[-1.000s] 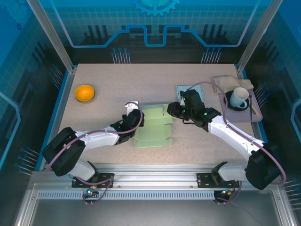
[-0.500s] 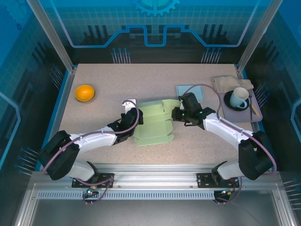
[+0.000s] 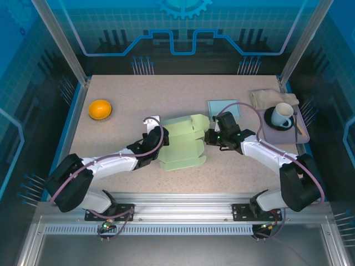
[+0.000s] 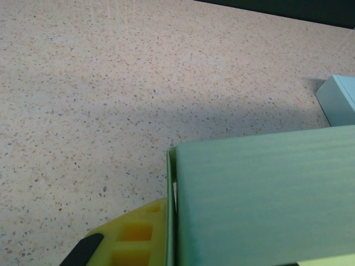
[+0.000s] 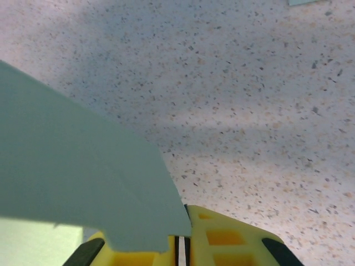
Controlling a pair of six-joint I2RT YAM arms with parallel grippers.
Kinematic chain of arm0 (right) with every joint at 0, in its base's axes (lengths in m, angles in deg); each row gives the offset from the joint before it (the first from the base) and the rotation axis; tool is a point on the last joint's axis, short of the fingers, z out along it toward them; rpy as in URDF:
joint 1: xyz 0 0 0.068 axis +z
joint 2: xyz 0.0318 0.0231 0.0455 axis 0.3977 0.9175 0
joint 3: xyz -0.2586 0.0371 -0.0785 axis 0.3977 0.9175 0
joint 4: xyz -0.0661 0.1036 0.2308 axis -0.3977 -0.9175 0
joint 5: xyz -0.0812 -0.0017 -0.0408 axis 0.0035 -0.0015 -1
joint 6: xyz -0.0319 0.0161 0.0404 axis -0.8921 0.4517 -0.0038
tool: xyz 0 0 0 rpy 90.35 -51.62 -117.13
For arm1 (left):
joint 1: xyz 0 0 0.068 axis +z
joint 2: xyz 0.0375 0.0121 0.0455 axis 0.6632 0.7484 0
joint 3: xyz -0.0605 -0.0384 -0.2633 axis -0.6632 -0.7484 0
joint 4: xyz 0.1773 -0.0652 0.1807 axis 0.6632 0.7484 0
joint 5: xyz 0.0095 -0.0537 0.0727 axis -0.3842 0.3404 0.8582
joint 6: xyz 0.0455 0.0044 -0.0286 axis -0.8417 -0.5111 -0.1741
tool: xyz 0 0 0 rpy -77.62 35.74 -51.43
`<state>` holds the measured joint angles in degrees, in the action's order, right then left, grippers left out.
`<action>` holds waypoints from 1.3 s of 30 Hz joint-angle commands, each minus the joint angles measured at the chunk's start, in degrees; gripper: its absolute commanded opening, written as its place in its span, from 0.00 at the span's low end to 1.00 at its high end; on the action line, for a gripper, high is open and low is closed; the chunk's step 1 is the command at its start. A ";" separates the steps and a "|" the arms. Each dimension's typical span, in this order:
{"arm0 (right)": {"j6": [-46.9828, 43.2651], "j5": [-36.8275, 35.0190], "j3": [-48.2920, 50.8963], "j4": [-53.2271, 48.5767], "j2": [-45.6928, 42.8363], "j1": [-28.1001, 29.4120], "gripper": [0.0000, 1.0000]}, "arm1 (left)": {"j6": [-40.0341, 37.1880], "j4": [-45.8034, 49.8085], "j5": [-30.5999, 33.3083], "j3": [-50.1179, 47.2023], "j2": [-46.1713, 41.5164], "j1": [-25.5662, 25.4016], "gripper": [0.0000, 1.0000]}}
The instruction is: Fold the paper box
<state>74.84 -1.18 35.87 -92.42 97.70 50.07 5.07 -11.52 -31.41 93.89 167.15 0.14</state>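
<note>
The pale green paper box (image 3: 183, 145) lies partly folded at the table's middle, its far panel standing up. My left gripper (image 3: 159, 141) is at the box's left edge, shut on it. In the left wrist view the green panel (image 4: 266, 199) sits against the yellow finger (image 4: 127, 241), with my left gripper (image 4: 169, 221) pinching its edge. My right gripper (image 3: 209, 136) is at the box's right side, shut on a flap. In the right wrist view that flap (image 5: 83, 183) runs down between the yellow fingers (image 5: 227, 241) of my right gripper (image 5: 180, 244).
An orange bowl (image 3: 100, 108) sits at the far left. A light blue flat piece (image 3: 224, 106) lies just behind the right gripper, also in the left wrist view (image 4: 338, 100). A tray (image 3: 302, 136) with a mug (image 3: 283, 115) and a cloth (image 3: 272, 97) stands at the right.
My right gripper has moved in to the box's right flap and shut on it. The box's far panel still stands up. The left arm has shifted only slightly.
</note>
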 commanded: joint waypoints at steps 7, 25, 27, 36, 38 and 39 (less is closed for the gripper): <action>0.51 4.84 -3.18 7.28 0.10 4.32 0.13 | 2.63 3.12 -1.28 3.72 2.63 -0.55 0.05; -2.42 0.45 -7.48 4.42 4.21 10.41 0.16 | 4.35 3.96 -3.32 3.75 1.12 -0.81 0.05; -3.56 -1.10 -7.62 1.67 1.57 10.21 0.18 | 3.98 4.86 -2.53 3.49 1.08 -0.73 0.06; -16.42 -2.24 -9.46 -12.83 -10.13 4.40 0.34 | 1.15 5.86 -0.94 2.38 0.27 -0.73 0.06; -22.21 -2.24 -10.80 -14.95 -10.96 2.93 0.46 | 0.88 5.51 -1.11 1.80 -0.44 -0.72 0.06; -25.85 -2.16 -11.15 -15.67 -10.98 2.61 0.50 | 0.72 5.29 -1.19 1.60 -0.74 -0.71 0.06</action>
<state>59.36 -3.10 26.65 -101.97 87.36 54.02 7.15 -6.28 -32.09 96.29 168.92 -0.26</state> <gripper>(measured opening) 0.485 0.099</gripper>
